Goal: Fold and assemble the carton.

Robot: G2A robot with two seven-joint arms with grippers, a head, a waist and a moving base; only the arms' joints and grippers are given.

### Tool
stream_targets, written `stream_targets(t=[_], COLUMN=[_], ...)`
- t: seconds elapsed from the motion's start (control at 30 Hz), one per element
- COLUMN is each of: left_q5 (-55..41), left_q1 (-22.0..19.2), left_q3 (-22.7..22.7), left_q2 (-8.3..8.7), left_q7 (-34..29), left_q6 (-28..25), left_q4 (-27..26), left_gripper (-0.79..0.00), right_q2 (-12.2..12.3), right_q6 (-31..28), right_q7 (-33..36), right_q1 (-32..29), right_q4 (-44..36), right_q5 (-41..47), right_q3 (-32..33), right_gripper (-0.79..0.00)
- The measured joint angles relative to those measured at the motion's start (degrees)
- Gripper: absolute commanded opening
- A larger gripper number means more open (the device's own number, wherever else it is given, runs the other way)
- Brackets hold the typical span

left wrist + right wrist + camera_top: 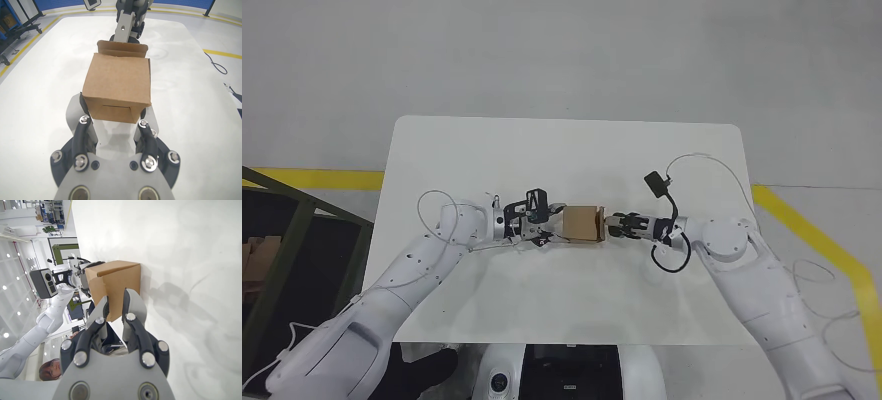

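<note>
- Carton (584, 223) is held above the white table (442, 160), about mid-table and a bit toward the robot's edge, lying lengthwise between the two grippers.
- It is brown cardboard, already squared up into a box shape; we see the top panel flat and the sides upright in the left wrist view (117, 79).
- On the end facing the left gripper we see a face folded in, with a thin slit across it.
- At the opposite end a flap (122, 49) stands up above the top panel, not folded down.
- Left gripper (113, 104) is at the near end of the carton, one finger (75, 108) on each side and the pads pressed against the two side corners. We read it as clamped on the carton.
- Seen from above, the left gripper (547, 230) touches the carton's left end.
- Right gripper (610, 226) is at the carton's other end, right against the raised flap; we also see it beyond the flap in the left wrist view (124, 28).
- In the right wrist view the gripper (115, 296) is up against the carton (113, 279) at a lower corner. We cannot tell whether it is actually gripping the cardboard.
</note>
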Motion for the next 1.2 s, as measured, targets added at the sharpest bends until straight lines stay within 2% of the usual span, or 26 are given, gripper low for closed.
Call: stream_targets(t=[0.13,0.47,0.67,0.8,1.0,1.2], left_q5=[0.2,0.5,0.5,0.7,0.8,0.7], left_q1=[0.0,0.1,0.2,0.1,0.2,0.3], left_q3=[0.0,0.0,0.0,0.0,-0.1,-0.2], left_q2=[-0.05,-0.12,-0.16,-0.16,-0.17,-0.18], left_q7=[-0.1,0.0,0.1,0.2,0.2,0.1], left_q6=[0.5,0.9,1.1,1.0,1.2,1.2], left_q4=[0.1,0.1,0.1,0.1,0.0,0.1], left_gripper=[-0.274,-0.292,-0.314,-0.323,-0.332,-0.339], right_q2=[0.1,-0.1,-0.2,-0.2,-0.6,-1.0], right_q6=[0.0,1.8,0.4,0.1,-1.6,-2.7], right_q7=[0.3,0.9,0.9,1.9,4.9,5.6], right_q1=[-0.1,0.5,0.6,0.6,1.3,2.3], right_q4=[-0.4,-0.3,0.0,0.6,3.2,5.7], right_q5=[0.2,-0.1,1.0,2.8,8.0,10.1], right_q3=[0.2,-0.8,-0.8,-0.8,-1.3,-1.9], right_gripper=[-0.588,-0.616,-0.588,-0.659,-0.563,-0.625])
